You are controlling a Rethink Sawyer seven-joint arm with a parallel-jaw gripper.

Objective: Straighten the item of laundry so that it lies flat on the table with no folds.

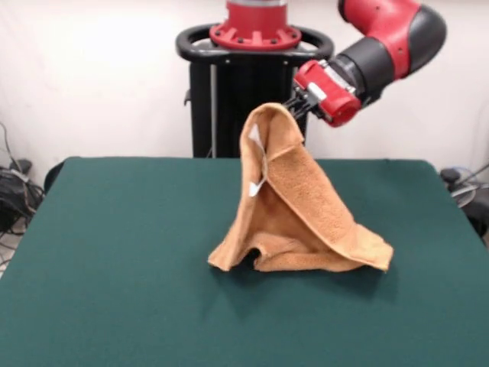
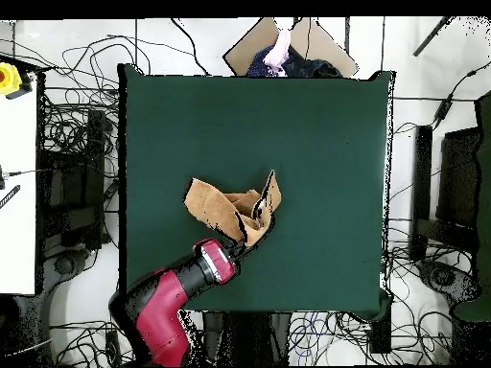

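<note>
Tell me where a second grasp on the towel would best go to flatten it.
Probably the free bottom corner of the towel, at right in the front view, approached from above. The pincer holds the peak, and the cloth drapes tent-like to the table, so that corner lies flat, exposed and unobstructed.

Rough terry towel (image 1: 306, 222), matt felt table (image 1: 114, 267)
</note>
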